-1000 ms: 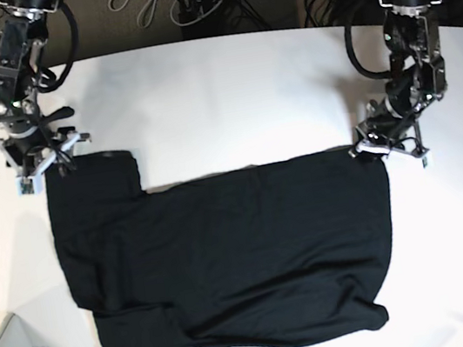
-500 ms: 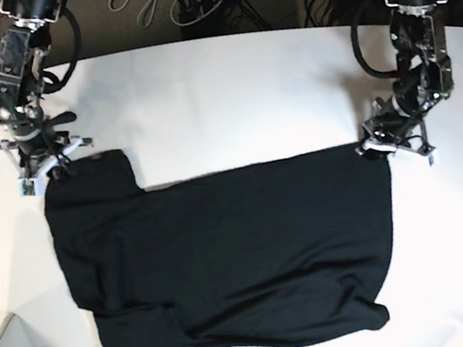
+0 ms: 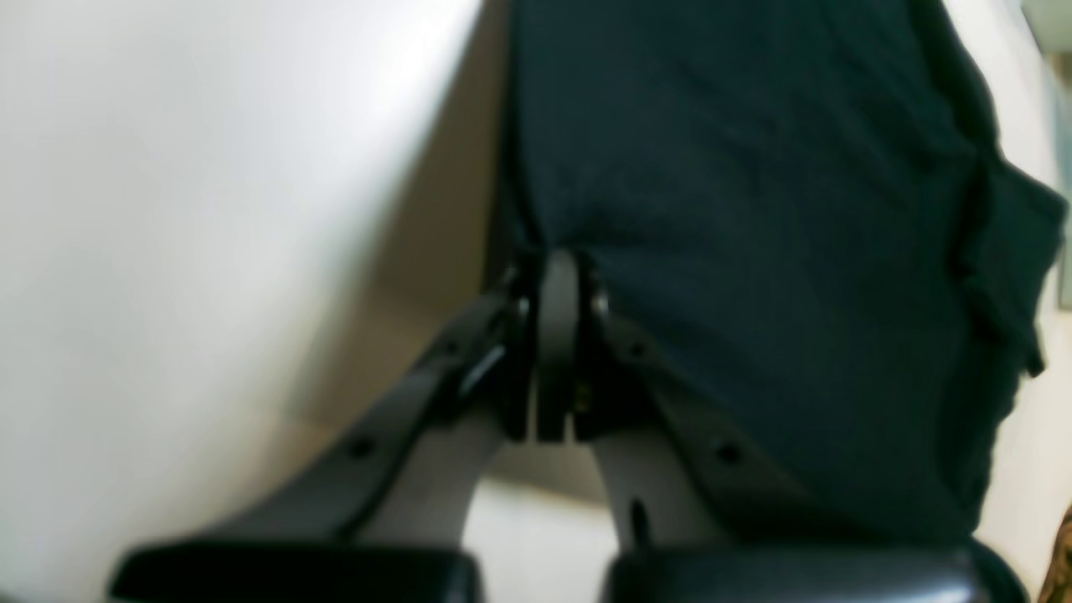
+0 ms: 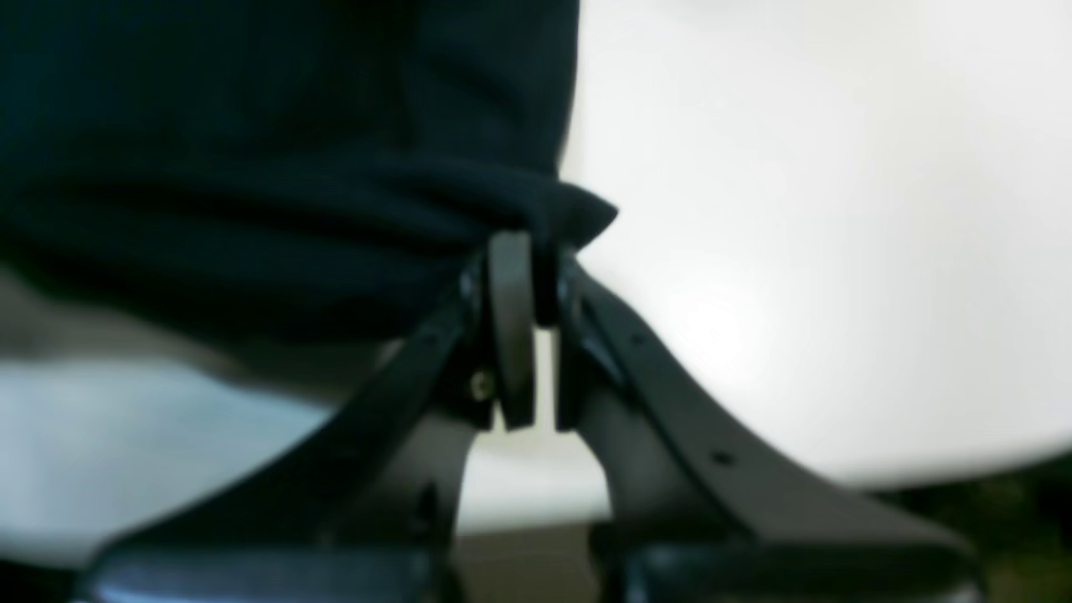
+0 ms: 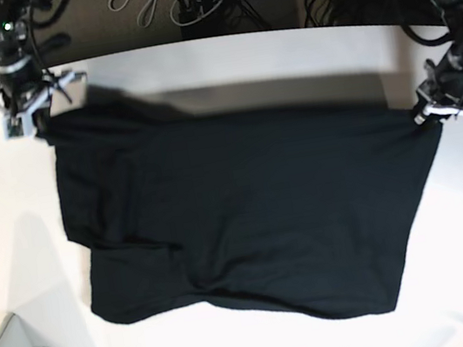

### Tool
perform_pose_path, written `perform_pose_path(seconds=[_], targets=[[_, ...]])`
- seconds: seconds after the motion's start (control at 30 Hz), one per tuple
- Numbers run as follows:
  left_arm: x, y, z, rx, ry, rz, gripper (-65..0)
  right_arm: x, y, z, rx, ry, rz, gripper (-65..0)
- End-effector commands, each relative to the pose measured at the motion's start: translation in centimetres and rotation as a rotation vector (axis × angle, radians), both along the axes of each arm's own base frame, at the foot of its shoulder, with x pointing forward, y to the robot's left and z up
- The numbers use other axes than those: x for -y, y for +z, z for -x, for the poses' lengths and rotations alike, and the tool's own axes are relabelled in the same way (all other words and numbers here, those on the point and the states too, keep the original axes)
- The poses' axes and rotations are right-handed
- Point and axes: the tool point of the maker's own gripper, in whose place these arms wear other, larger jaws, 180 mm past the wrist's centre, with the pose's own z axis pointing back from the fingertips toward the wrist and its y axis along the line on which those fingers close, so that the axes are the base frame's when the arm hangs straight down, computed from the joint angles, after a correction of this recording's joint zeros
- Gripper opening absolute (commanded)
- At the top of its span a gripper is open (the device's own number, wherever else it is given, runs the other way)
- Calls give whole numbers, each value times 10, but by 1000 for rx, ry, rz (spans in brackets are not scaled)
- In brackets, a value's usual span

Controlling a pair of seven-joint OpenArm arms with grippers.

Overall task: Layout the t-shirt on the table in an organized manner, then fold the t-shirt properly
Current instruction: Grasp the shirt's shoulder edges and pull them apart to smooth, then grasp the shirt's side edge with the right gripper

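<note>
t-shirt (image 5: 247, 215): black, plain side up, spread wide across the white worktop (image 5: 197, 64); far edge pulled taut between both arms, near hem lying slack and skewed.
left claw (image 5: 449, 111): jaws pinched together on the shirt corner at base view's right; wrist view shows cloth clamped at the tips (image 3: 557, 268).
right claw (image 5: 30, 98): closed tight on the opposite corner at base view's upper left; bunched fabric caught between the tips (image 4: 523, 251).
</note>
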Motion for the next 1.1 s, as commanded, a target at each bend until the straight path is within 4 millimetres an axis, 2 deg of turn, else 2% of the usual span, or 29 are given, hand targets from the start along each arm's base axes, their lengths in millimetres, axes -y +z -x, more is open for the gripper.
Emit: perform_pose_path(seconds=[0.0,0.13,0.27,0.4,0.5,0.57,0.73,0.8,0.9,0.97,1.07], targets=[[-8,15,0,31,22,-6,-649,4,9,-1,34,-2,19,-650],[-12,13,29,-26,57,29,-649,1,-2,23,-26,-8,7,-650],[-13,-5,51,-112,92,95,-649,-12,-8,28,-64,78,-15,-650],[-11,-24,61,-168,107,141,-649,-18,-9,30,-73,114,-21,-650],[-10,-31,64,-190,106,155,-647,-18,-10,29,-74,113,-23,-650],[-8,-30,64,-190,101,161,-645,-18,-10,30,-77,117,-22,-602],[-1,-34,77,-249,70,184,-645,-18,-12,40,-93,121,-23,-430],[0,-35,79,-256,68,187,-645,-18,-12,41,-95,120,-22,-390],[-1,-35,80,-259,68,187,-642,-15,-10,41,-92,114,-17,-364],[-5,-36,85,-265,80,183,-598,-15,-10,39,-87,113,-15,-361],[-21,-31,90,-248,145,180,-464,-14,-6,31,-64,114,-13,-360]])
